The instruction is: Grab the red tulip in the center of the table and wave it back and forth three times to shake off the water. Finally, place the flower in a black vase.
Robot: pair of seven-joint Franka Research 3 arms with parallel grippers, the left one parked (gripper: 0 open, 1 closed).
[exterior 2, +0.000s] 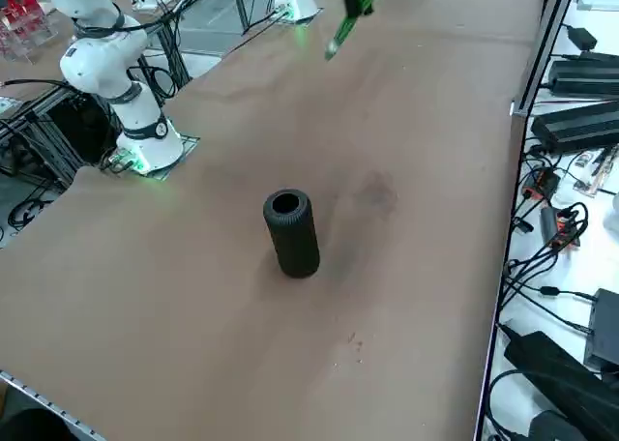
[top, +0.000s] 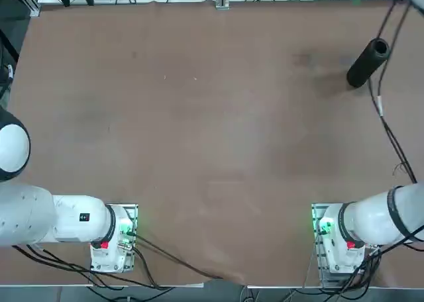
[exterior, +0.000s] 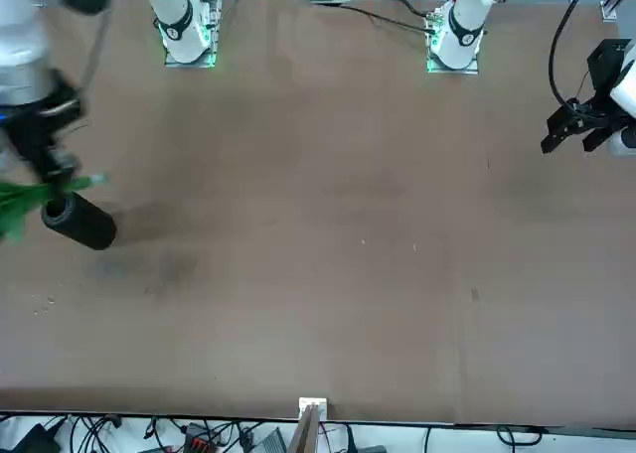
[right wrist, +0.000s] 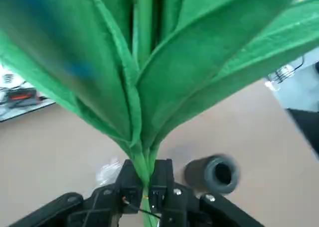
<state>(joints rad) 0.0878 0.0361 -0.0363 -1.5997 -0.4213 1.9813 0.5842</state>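
Right gripper (right wrist: 146, 189) shut on tulip (right wrist: 142, 82)

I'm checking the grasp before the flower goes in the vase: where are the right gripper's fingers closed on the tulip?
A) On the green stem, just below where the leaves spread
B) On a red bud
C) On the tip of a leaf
A: the right gripper is shut on the tulip's green stem, with the leaves fanning out beyond its fingertips.
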